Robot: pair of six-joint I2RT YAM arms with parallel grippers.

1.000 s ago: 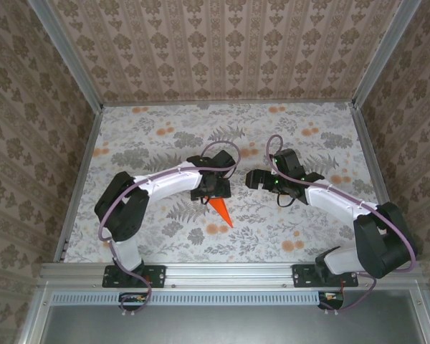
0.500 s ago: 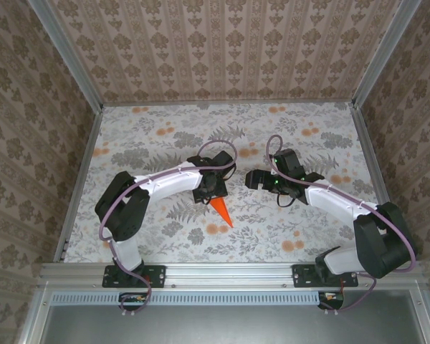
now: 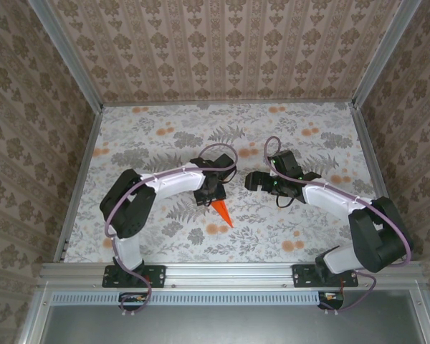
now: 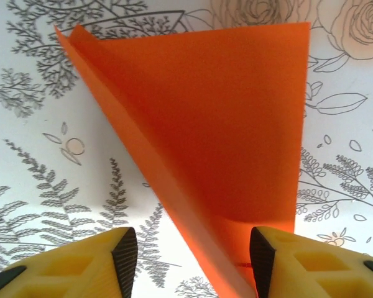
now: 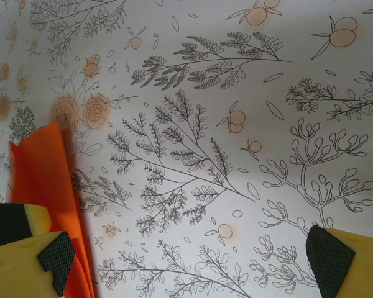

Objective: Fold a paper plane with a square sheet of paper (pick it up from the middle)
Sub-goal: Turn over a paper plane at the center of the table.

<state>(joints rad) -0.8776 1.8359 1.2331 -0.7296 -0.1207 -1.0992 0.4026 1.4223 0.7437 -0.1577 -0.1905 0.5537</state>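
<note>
The paper plane (image 3: 221,212), a folded dart of bright orange paper, lies on the printed tabletop with its point toward the near edge. My left gripper (image 3: 213,193) hangs over its wide back end. In the left wrist view the orange paper (image 4: 224,124) runs down between the yellow fingers (image 4: 81,264). The right pad sits at the paper's edge and the left pad stands apart from it, so my left gripper (image 4: 193,256) is open around it. My right gripper (image 3: 252,179) hovers to the right, wide open and empty. Its wrist view has the paper (image 5: 46,180) at the left, beside the gripper (image 5: 189,261).
The floral printed surface (image 3: 308,222) covers the table, with patterned walls (image 3: 222,50) on three sides and metal rails (image 3: 79,179) along the edges. Small orange flower blotches (image 3: 216,228) are printed close to the plane's tip. Both arms meet near the table's middle.
My left gripper's jaws have narrowed around the back of the orange paper and its arm has shifted slightly. The right gripper has stayed in place. The paper lies where it was.
</note>
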